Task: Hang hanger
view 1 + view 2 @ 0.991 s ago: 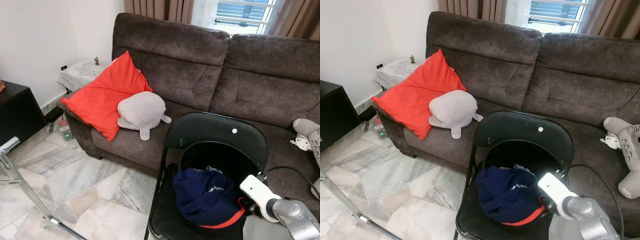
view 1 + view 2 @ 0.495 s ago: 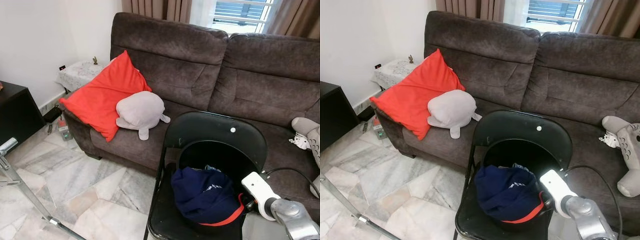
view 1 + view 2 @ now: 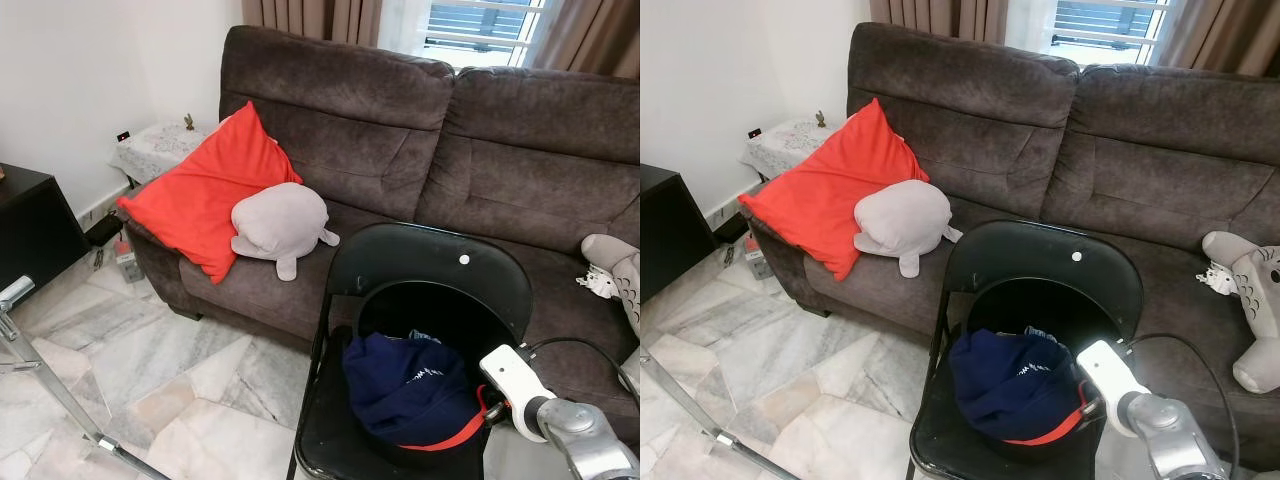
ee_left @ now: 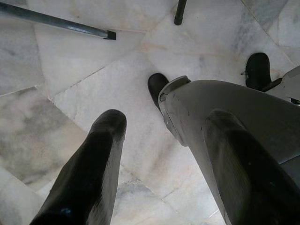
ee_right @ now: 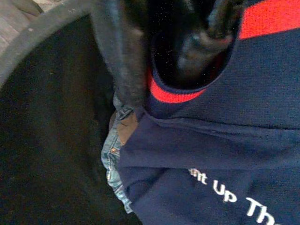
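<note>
— Where is your right gripper (image 5: pixel 161 82) now?

— It is down at the neck opening of a navy garment (image 5: pixel 225 154), its two black fingers (image 5: pixel 119 51) at the red trim (image 5: pixel 276 18) of the collar. Whether they are pinching the cloth or standing loose in the opening, you cannot tell from here.

— And just around it?

— Below the fingers the navy cloth carries white lettering, and beside it a strip of blue denim (image 5: pixel 112 164) peeks from under the garment. To the other side of the fingers lies the dark seat of a black folding chair (image 3: pixel 430 265) — the clothes are heaped on that seat, in front of the curved backrest. Your white wrist (image 3: pixel 512 380) reaches into the heap from the robot's right, with a black cable looping behind it.

— The hanger?

— Where it lies among the clothes cannot be told.

— Farther out?

— Behind the chair stands a dark brown sofa (image 3: pixel 340 130). On it, well off to the left of your gripper, a red cushion (image 3: pixel 205 195) leans with a grey plush toy (image 3: pixel 280 222) touching its lower corner.

— Your left gripper (image 4: pixel 167 123)?

— It hangs low over the marble floor (image 4: pixel 75 79) with its fingers spread wide and nothing between them. The robot's grey leg (image 4: pixel 243 108) and a black foot (image 4: pixel 157 84) are just beyond it, and a metal pole (image 4: pixel 56 21) lies across the tiles farther off.
</note>
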`<state>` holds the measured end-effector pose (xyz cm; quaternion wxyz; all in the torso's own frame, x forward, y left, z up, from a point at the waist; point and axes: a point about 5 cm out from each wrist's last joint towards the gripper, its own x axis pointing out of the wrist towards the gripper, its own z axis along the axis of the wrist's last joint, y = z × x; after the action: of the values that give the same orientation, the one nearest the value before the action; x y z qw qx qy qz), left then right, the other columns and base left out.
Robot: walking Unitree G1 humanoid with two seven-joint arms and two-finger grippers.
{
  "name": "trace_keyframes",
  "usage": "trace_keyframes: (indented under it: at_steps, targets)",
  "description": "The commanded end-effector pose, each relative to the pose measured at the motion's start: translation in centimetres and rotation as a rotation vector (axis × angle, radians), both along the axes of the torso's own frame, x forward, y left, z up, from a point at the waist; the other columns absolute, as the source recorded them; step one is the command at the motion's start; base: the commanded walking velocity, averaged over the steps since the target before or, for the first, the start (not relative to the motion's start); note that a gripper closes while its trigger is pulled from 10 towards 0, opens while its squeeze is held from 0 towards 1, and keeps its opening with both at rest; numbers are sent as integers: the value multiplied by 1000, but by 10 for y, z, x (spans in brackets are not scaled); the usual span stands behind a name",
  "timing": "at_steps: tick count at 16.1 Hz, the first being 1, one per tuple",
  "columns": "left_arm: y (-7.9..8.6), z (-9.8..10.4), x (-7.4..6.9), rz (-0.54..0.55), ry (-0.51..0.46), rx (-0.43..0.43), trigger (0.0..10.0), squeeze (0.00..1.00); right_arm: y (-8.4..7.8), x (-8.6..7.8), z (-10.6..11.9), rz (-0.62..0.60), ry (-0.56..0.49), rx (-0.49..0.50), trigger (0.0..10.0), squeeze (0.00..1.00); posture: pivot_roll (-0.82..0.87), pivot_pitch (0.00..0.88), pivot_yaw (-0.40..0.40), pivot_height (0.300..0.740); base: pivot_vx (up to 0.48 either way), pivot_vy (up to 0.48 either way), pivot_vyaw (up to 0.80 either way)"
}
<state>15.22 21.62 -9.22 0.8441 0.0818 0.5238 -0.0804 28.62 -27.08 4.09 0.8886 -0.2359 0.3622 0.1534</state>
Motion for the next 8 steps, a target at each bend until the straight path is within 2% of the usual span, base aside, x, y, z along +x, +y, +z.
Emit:
trace_keyframes:
  at_steps: [1,8]
  targets:
    - [2,-1,-4,-1,20,7,10000,0,1,-2,-5,-10,20,-1,0,0,-47,7,-4,740,0,0,0]
    - [2,-2,-5,-5,25,8,10000,0,1,2,-3,-41,-21,-12,0,0,-45,2,-5,740,0,0,0]
